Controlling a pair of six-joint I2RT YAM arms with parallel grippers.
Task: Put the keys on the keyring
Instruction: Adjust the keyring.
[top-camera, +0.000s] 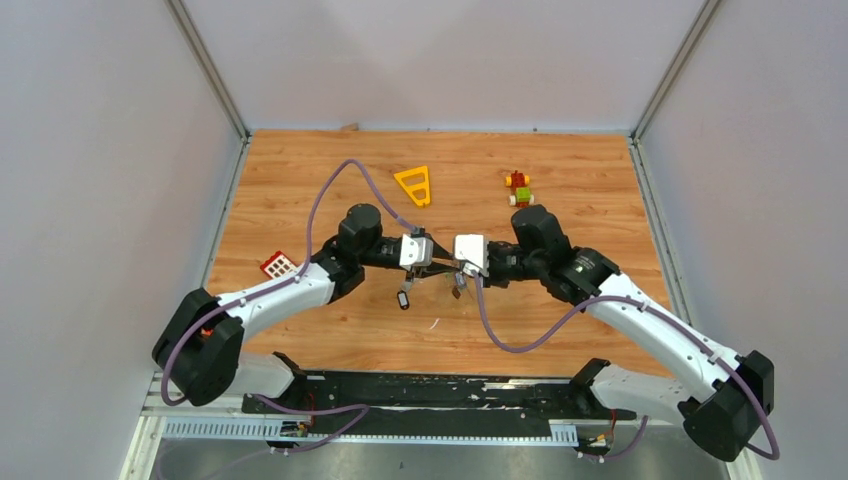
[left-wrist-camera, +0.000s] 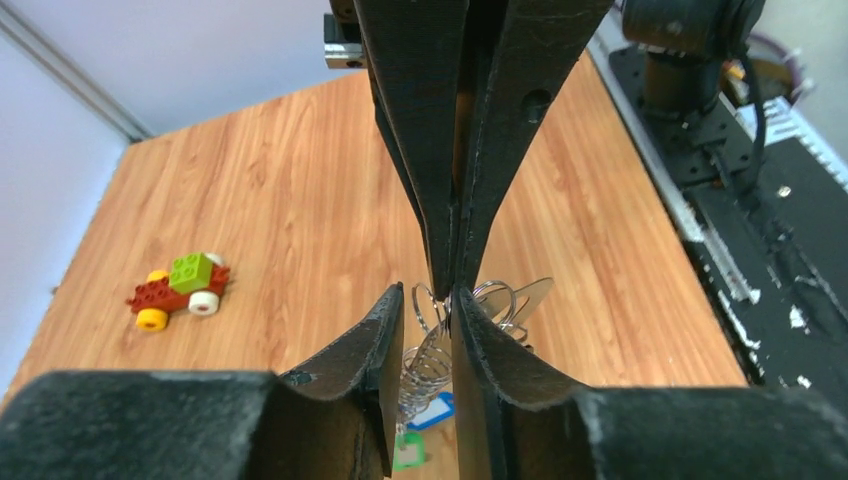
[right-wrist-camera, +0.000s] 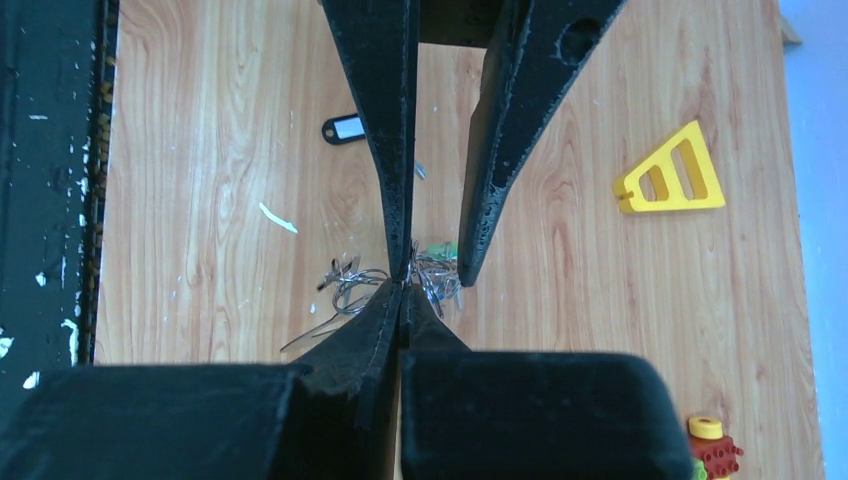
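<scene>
A wood-grain worktop (top-camera: 300, 170) fills the overhead view, walled in by pale panels. The white-and-black left arm (top-camera: 270, 295) and right arm (top-camera: 640, 315) reach in from the bottom corners and meet tip to tip at the centre.

The left end effector (left-wrist-camera: 428, 300) stands narrowly apart, one finger on each side of the silver-grey metal keyring (left-wrist-camera: 428, 362), a coil of wire loops. Whether those fingers press on the coil cannot be told. The right end effector (right-wrist-camera: 403, 292) is pinched fully together on the top of the keyring, with silver wire fanning out from its tips.

A yellow plastic triangle frame (top-camera: 414, 185) lies above centre. A red, green and yellow toy block figure (top-camera: 518, 187) lies to its right. A red-and-white grid piece (top-camera: 279, 265) sits at centre left, beside the left arm.

Small thin metal keys (left-wrist-camera: 435, 410) with blue and green plastic tags hang under the coil. A black-tagged key (right-wrist-camera: 345, 127) lies apart on the worktop, at the upper left of the right wrist view.
</scene>
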